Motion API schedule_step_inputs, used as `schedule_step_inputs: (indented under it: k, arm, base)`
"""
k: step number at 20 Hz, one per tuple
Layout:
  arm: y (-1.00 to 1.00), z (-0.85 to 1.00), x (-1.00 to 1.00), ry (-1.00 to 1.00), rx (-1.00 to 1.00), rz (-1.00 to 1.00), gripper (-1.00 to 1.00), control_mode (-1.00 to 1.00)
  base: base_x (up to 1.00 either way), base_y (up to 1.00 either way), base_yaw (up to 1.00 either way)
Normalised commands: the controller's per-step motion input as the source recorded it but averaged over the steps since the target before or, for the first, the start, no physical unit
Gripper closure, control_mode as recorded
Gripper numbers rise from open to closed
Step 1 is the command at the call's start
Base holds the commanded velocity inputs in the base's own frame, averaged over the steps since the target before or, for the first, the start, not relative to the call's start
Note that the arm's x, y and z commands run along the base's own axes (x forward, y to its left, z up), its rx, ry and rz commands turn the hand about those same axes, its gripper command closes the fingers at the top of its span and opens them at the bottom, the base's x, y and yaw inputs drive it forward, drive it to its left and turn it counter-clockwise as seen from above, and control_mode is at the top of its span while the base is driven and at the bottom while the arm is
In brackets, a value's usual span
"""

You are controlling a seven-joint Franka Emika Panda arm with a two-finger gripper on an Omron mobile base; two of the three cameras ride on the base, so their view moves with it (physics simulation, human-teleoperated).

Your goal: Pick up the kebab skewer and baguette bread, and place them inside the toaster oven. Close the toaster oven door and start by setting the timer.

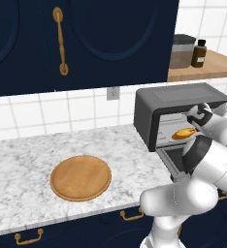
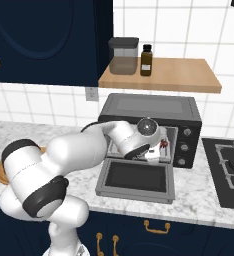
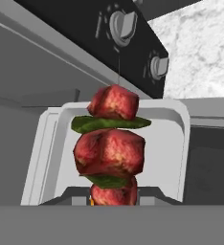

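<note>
The two-finger gripper [image 2: 158, 150] is closed on the kebab skewer [image 3: 112, 146], a thin stick threaded with dark red meat chunks and green slices, and it sits at the mouth of the dark grey boxy toaster oven [image 2: 151, 111]. In the hand view the skewer stands above the pale metal tray [image 3: 173, 143] inside the oven, with the oven's side knobs at about one o'clock.

The main risk, as I judge it, lies in the release. Let go too high or while tilted, the skewer could bounce or roll off the tray edge onto the dark grey drop-down door [image 2: 136, 179], which lies open and flat in front. The golden yellow-orange baguette bread [image 1: 184, 132] already rests inside the oven; a careless drop could knock against it. On the way out, the wrist could catch the upper frame of the opening. The door cannot be shut until the arm is clear.

Left to right in the left base view: a round wooden board [image 1: 80, 177] lies on the white-grey marble counter [image 1: 18, 164] at eight o'clock of the oven; navy cabinets with brass handles hang above white tiles; a wooden shelf [image 2: 161, 75] at twelve o'clock of the oven carries a dark lidded jar [image 2: 123, 56] and a brown bottle [image 2: 146, 60]. A black hob [image 2: 229, 167] lies at three o'clock.
</note>
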Motion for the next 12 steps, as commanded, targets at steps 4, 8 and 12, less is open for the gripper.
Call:
schedule_step_inputs:
  k: [4, 8, 12]
  arm:
    - [-0.09, -0.01, 0.13, -0.07, 0.0, 0.0, 1.0, -1.0]
    - [0.16, 0.0, 0.34, -0.04, 0.0, 0.05, 1.0, -1.0]
    - [0.33, -0.01, 0.33, -0.01, 0.0, 0.08, -1.0, -1.0]
  base:
    - [0.0, 0.0, 0.0]
    - [0.0, 0.0, 0.0]
    - [0.0, 0.0, 0.0]
